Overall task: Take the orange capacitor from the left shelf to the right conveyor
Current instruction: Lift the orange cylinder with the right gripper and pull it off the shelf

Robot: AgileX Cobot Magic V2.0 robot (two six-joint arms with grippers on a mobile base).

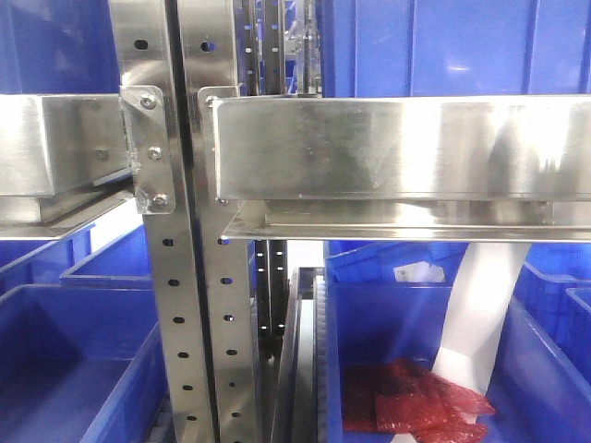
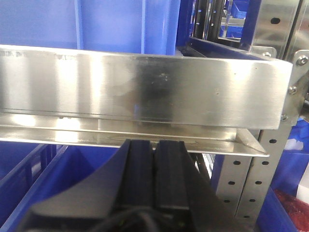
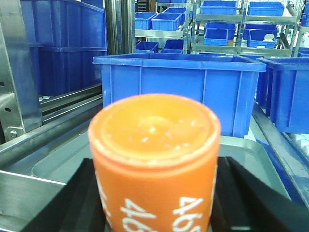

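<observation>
Blue bins (image 3: 178, 92) crowd the steel left shelf (image 2: 145, 87). The right gripper (image 3: 155, 188) pinches the orange capacitor (image 3: 154, 145) upright (left gripper (image 2: 154, 166) pressed together, empty). Pickup looks done; next, probably, a steady carry to the unseen right conveyor.

A steel rail (image 2: 145, 92) of the left shelf (image 1: 199, 305) runs across just ahead of the left tool (image 2: 154, 147) — the gap lies beneath it, over a blue bin (image 2: 43, 179), with a perforated upright (image 2: 244, 183) walling the right. Past the orange capacitor (image 3: 154, 159) in the right tool (image 3: 154, 203), bare tray (image 3: 251, 157) — then a blue crate (image 3: 178, 92) bars the way.
</observation>
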